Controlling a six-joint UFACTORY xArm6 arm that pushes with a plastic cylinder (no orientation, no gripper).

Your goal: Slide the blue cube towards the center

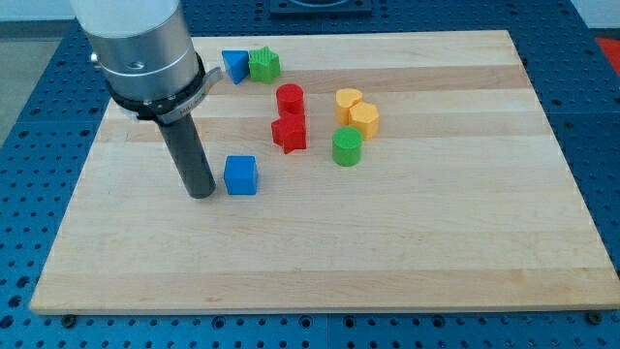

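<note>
The wooden worktop [320, 262] fills most of the view. My arm comes down from the view's top left, ending in a dark rod; I have no fingers to open or close, and I hold nothing. My tip [201, 193] rests just left of the blue cube [240, 175], which sits left of centre. Further up lie a red cylinder [290, 99], red star-like block [289, 134], green cylinder [347, 147], two yellow blocks [357, 111], a green star-like block [263, 65] and blue triangle [233, 65].

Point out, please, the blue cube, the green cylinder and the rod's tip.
blue cube [240, 175]: camera view, front face.
green cylinder [347, 147]: camera view, curved side.
my tip [201, 192]: camera view, rod's very end, left of the cube.
</note>
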